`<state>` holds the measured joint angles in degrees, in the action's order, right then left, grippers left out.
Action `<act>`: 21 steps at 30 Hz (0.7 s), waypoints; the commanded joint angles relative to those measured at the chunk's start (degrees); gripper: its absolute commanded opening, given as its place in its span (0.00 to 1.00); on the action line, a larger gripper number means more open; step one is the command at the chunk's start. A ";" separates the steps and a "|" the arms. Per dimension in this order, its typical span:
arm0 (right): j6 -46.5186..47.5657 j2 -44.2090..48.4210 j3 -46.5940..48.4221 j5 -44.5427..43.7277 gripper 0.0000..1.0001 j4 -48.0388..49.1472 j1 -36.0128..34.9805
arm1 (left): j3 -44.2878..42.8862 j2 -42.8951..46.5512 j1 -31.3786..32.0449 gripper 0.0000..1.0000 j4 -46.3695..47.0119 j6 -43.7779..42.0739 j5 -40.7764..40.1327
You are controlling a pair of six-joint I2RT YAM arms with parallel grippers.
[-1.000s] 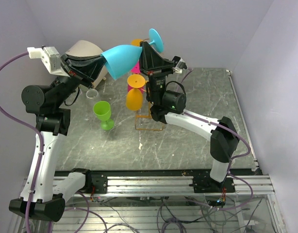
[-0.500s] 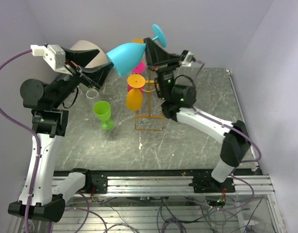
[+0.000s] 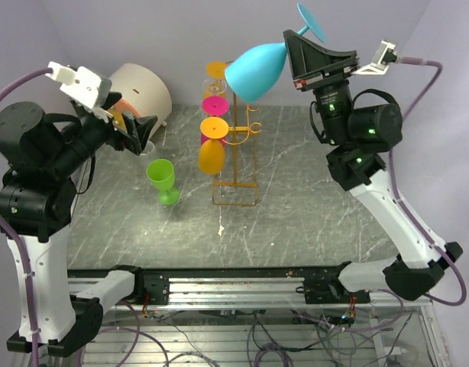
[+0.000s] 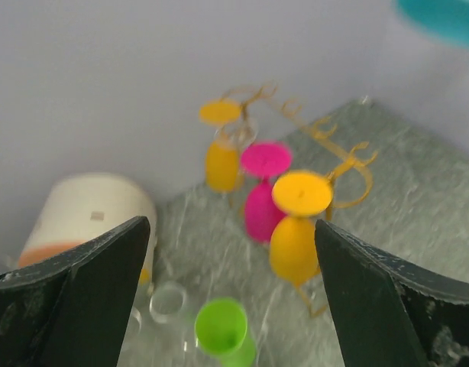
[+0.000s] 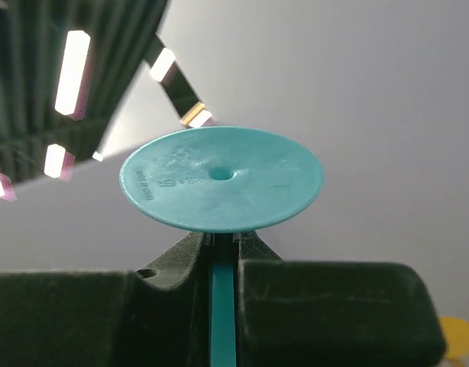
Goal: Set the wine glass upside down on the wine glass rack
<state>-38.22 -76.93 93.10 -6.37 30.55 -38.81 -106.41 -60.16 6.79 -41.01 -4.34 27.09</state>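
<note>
I am clamping my right fingers (image 5: 318,306) on the stem of the teal wine glass (image 3: 256,70), holding it tilted high in the air, its bowl pointing toward the top of the wine glass rack (image 3: 234,157) on the desk (image 3: 311,199). My left fingers (image 4: 74,298) are standing wide apart, gripping nothing.

From the right wrist, the right gripper (image 5: 222,256) hides the bowl of the teal wine glass (image 5: 221,178); from the left wrist, it is a blurred, edge-cropped sliver.
</note>
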 commanded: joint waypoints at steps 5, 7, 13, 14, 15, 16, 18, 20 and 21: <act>29.41 10.16 -3.04 -5.13 0.00 -25.52 1.39 | 4.23 0.18 -2.59 1.00 -15.75 -9.09 -20.64; 31.96 11.87 -5.28 -8.02 0.00 -28.44 2.01 | 4.37 -1.38 -3.21 1.00 -18.01 -10.22 -25.33; 36.75 14.52 -14.33 -11.97 0.00 -32.02 4.97 | 2.39 -5.88 -4.30 1.00 -22.30 -5.60 -18.66; 36.87 14.96 -16.42 -11.34 0.00 -31.31 5.23 | 2.40 -5.97 -4.63 1.00 -21.94 -3.97 -16.72; 37.12 15.17 -18.30 -10.66 0.00 -30.77 5.43 | 2.22 -6.69 -5.04 1.00 -22.03 -1.62 -14.74; 37.20 15.06 -19.70 -10.44 0.00 -30.57 5.55 | 2.13 -7.25 -5.31 1.00 -22.04 -0.85 -14.23; 38.61 14.94 -22.50 -9.20 0.00 -29.23 5.67 | 1.62 -8.10 -5.38 1.00 -21.89 -0.26 -14.72; 40.27 15.20 -25.65 -7.84 0.00 -26.10 5.80 | 0.12 -8.91 -5.40 1.00 -21.10 1.82 -18.57; 41.00 15.30 -26.94 -6.85 0.00 -24.67 5.84 | -0.72 -9.45 -5.48 1.00 -21.29 2.36 -19.83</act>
<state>-1.78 -62.61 69.69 -15.81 1.02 -33.43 -103.48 -68.62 2.02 -62.48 -6.59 9.37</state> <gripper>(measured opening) 0.063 0.995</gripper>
